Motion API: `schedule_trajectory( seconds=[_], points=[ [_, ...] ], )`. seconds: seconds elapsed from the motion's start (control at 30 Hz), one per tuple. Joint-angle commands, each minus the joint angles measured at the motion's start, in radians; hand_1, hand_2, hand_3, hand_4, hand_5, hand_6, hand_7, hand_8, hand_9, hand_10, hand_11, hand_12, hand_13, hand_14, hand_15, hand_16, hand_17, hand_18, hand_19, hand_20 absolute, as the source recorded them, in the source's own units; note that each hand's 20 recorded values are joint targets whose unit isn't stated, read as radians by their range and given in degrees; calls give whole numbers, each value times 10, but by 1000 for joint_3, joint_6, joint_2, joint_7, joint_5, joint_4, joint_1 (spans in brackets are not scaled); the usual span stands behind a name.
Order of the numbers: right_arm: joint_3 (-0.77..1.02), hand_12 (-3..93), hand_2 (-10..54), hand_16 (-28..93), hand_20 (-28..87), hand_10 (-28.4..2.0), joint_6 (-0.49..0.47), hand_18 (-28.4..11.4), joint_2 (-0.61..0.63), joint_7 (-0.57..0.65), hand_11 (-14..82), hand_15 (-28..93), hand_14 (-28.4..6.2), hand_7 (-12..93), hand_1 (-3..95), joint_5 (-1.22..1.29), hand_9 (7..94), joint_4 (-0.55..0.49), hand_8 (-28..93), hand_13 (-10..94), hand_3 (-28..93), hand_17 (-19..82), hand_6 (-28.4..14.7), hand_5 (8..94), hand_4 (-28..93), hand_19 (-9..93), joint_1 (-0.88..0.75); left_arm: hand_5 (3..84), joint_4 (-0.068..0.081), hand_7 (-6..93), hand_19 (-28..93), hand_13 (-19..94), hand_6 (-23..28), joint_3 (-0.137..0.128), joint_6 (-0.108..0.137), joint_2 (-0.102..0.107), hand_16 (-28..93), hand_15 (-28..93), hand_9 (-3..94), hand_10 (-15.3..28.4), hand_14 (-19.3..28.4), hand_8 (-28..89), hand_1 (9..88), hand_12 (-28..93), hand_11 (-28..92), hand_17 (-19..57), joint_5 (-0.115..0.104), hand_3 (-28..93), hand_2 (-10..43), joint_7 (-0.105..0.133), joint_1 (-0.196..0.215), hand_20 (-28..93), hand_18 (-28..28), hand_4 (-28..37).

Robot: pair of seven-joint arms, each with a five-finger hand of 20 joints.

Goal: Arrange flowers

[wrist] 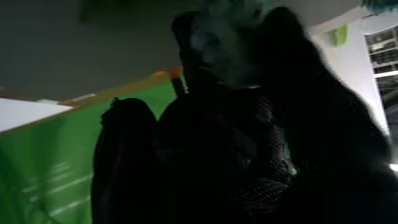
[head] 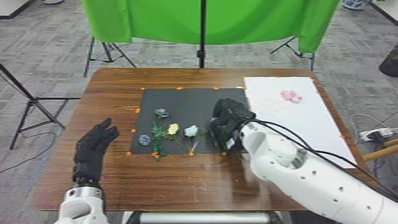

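Head view: the right hand (head: 229,120) is at the right side of the black mat (head: 182,97), beside the white sheet (head: 306,125). 4 flowers (head: 173,128) lie to its left; 1 pink flower (head: 290,96) is farther forward, on the sheet. Left of the mat, the left hand (head: 91,147) has partly bent fingers.

Right wrist view: the right hand pinches 1 blurred, blue-green flower (wrist: 233,45) near its fingertips.
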Motion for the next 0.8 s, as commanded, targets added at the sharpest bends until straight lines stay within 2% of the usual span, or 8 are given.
schedule_trajectory(
  seconds=[0.03, 0.27, 0.43, 0.6, 0.8],
  points=[
    [47, 221, -95, 316, 631, -149, -66, -115, 29, 0, 192, 660, -28, 164, 442, -5, 723, -37, -69, 876, 629, 667, -9, 657, -166, 932, -22, 447, 5, 118, 89, 331, 44, 8, -17, -7, -17, 222, 445, 139, 168, -70, 261, 106, 181, 60, 1, 644, 101, -14, 22, 169, 105, -281],
    [81, 223, -95, 314, 624, -163, -50, -119, 53, -11, 172, 660, -33, 139, 409, -35, 658, -55, -70, 864, 624, 653, -18, 580, -169, 932, -8, 445, 6, 117, 89, 331, 44, 10, -14, -10, -17, 222, 445, 138, 169, -69, 262, 106, 180, 60, 2, 646, 95, -8, 18, 168, 105, -277],
    [128, 225, -95, 312, 620, -164, -34, -120, 70, -4, 167, 660, -35, 131, 408, -21, 649, -60, -64, 862, 620, 649, -18, 571, -173, 932, -7, 444, 7, 115, 88, 331, 44, 12, -14, -13, -17, 221, 444, 138, 168, -69, 262, 107, 180, 60, 2, 645, 92, -6, 16, 168, 105, -276],
    [188, 221, -95, 311, 616, -167, 42, -131, 80, 59, 153, 656, -40, 131, 393, -66, 641, 6, -62, 853, 618, 635, -18, 570, -167, 932, 24, 443, 6, 116, 88, 331, 43, 10, -11, -12, -16, 220, 444, 137, 168, -68, 262, 107, 180, 60, 2, 644, 90, -5, 19, 168, 105, -276],
    [233, 213, -95, 305, 591, -184, -69, -147, 112, 170, 91, 653, -60, 102, 355, -94, 549, 129, -52, 812, 627, 596, -28, 523, -146, 932, 71, 443, 3, 116, 89, 331, 43, 6, -3, -13, -16, 220, 444, 137, 168, -69, 263, 106, 180, 60, -1, 643, 90, -3, 26, 169, 106, -276]
  ],
)
